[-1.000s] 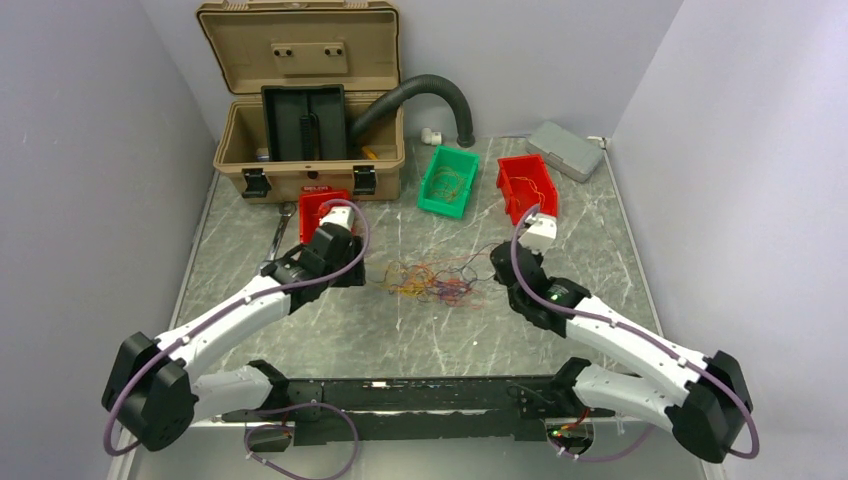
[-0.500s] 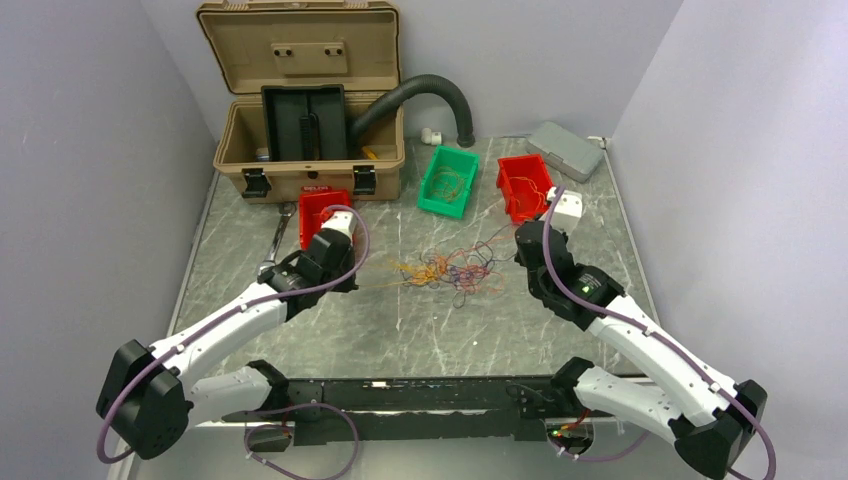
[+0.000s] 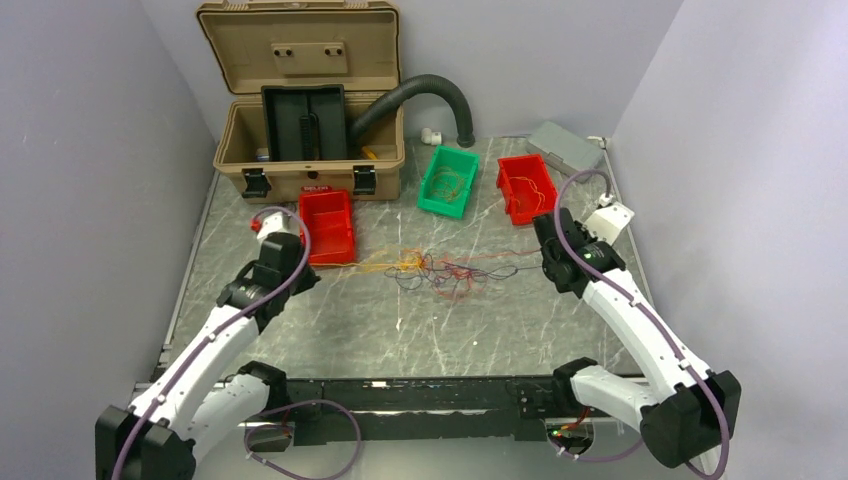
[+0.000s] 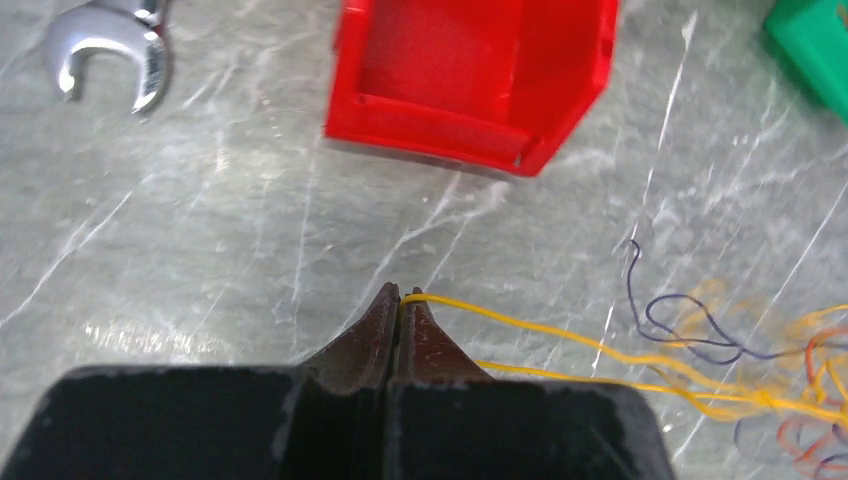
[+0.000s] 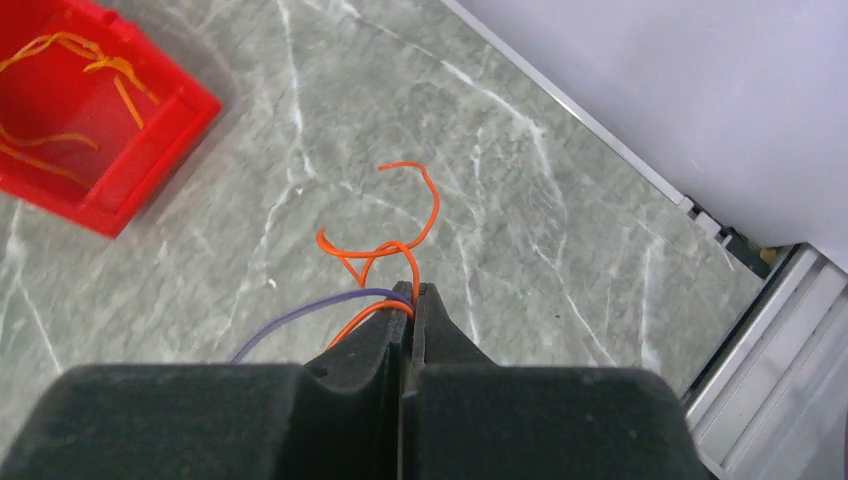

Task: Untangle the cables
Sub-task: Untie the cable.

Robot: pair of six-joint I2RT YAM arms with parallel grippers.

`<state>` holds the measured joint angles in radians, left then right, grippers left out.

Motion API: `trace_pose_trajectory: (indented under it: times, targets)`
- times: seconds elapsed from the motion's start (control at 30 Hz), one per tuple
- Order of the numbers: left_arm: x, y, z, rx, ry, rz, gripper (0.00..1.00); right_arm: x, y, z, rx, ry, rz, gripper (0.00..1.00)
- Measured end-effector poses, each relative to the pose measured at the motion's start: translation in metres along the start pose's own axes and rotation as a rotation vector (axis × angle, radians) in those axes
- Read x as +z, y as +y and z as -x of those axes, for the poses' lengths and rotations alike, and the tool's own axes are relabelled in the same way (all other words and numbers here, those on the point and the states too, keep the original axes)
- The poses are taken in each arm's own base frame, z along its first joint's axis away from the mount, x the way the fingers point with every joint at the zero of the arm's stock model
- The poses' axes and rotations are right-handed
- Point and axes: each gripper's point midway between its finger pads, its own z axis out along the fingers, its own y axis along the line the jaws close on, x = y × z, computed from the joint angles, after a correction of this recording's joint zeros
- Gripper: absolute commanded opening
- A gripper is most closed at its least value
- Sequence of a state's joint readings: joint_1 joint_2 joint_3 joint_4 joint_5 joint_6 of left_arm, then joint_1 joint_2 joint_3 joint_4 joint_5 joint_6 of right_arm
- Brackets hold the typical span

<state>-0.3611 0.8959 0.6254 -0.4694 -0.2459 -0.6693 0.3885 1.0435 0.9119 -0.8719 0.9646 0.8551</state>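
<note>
The cables [image 3: 440,270] are a loose tangle of thin orange, yellow, red and dark wires, stretched sideways across the middle of the marble table. My left gripper [image 4: 402,298] is shut on a yellow wire [image 4: 560,335] that runs right into the tangle. In the top view the left gripper [image 3: 303,272] sits just below the left red bin [image 3: 328,225]. My right gripper [image 5: 410,292] is shut on an orange wire [image 5: 400,215] and a purple wire [image 5: 300,318]. From above, the right gripper [image 3: 548,262] is at the tangle's right end.
A tan toolbox [image 3: 310,110] stands open at the back left with a black hose [image 3: 430,95] beside it. A green bin [image 3: 450,180] and a second red bin [image 3: 525,185] hold wires. A grey box [image 3: 565,148] lies back right. A wrench [image 4: 110,55] lies left of the left bin.
The left gripper closed on the yellow wire and drew back left. The right arm pulled right and away. The tangle stretched out wider and flatter between them.
</note>
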Motion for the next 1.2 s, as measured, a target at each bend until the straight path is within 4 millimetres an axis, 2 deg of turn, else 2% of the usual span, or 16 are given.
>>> trace_pose_trajectory:
  times: [0.07, 0.13, 0.23, 0.27, 0.3, 0.33, 0.37, 0.4, 0.43, 0.53, 0.6, 0.67, 0.73, 0.93, 1.07, 1.2]
  targets:
    - [-0.004, 0.013, 0.004, -0.060, -0.024, 0.036, 0.00, 0.004, -0.009, 0.001, 0.037, 0.009, -0.035, 0.00]
    - [-0.008, 0.017, 0.005, -0.098, -0.038, 0.038, 0.00, 0.004, -0.011, 0.003, 0.067, 0.012, -0.029, 0.00]
    - [-0.010, 0.012, 0.004, -0.076, -0.037, -0.016, 0.00, 0.003, -0.006, 0.002, 0.065, 0.022, 0.033, 0.00]
    - [-0.008, 0.003, 0.002, -0.052, -0.027, -0.070, 0.00, 0.002, -0.002, 0.000, 0.054, 0.031, 0.075, 0.07]
    - [-0.007, -0.003, 0.000, -0.033, -0.016, -0.109, 0.00, 0.001, 0.003, -0.003, 0.042, 0.041, 0.118, 0.22]
    - [-0.006, -0.011, -0.003, -0.018, 0.004, -0.151, 0.00, -0.001, 0.009, -0.006, 0.028, 0.052, 0.173, 0.46]
    - [-0.004, -0.022, -0.006, 0.011, 0.028, -0.205, 0.00, -0.005, 0.017, -0.010, 0.010, 0.064, 0.239, 0.62]
    - [-0.001, -0.034, -0.011, 0.047, 0.059, -0.261, 0.00, -0.009, 0.026, -0.014, -0.003, 0.077, 0.310, 0.71]
    - [-0.001, -0.042, -0.016, 0.079, 0.081, -0.295, 0.00, -0.016, 0.037, -0.020, -0.030, 0.093, 0.405, 0.74]
    - [-0.005, -0.074, -0.032, 0.205, 0.147, -0.410, 0.00, -0.041, 0.069, -0.036, -0.102, 0.134, 0.686, 0.76]
    - [-0.012, -0.095, -0.036, 0.269, 0.158, -0.480, 0.00, -0.057, 0.089, -0.048, -0.142, 0.170, 0.835, 0.78]
    - [-0.021, -0.115, -0.033, 0.316, 0.148, -0.545, 0.00, -0.072, 0.108, -0.059, -0.191, 0.210, 0.963, 0.81]
    - [-0.025, -0.124, -0.026, 0.330, 0.127, -0.573, 0.00, -0.084, 0.125, -0.076, -0.255, 0.252, 1.049, 0.82]
    - [-0.026, -0.126, -0.017, 0.349, 0.103, -0.564, 0.00, -0.112, 0.155, -0.141, -0.493, 0.360, 1.135, 0.78]
    - [-0.025, -0.122, -0.015, 0.350, 0.101, -0.537, 0.00, -0.102, 0.168, -0.167, -0.570, 0.395, 1.047, 0.78]
    - [-0.027, -0.119, -0.012, 0.351, 0.093, -0.519, 0.00, -0.088, 0.169, -0.183, -0.575, 0.417, 0.965, 0.75]
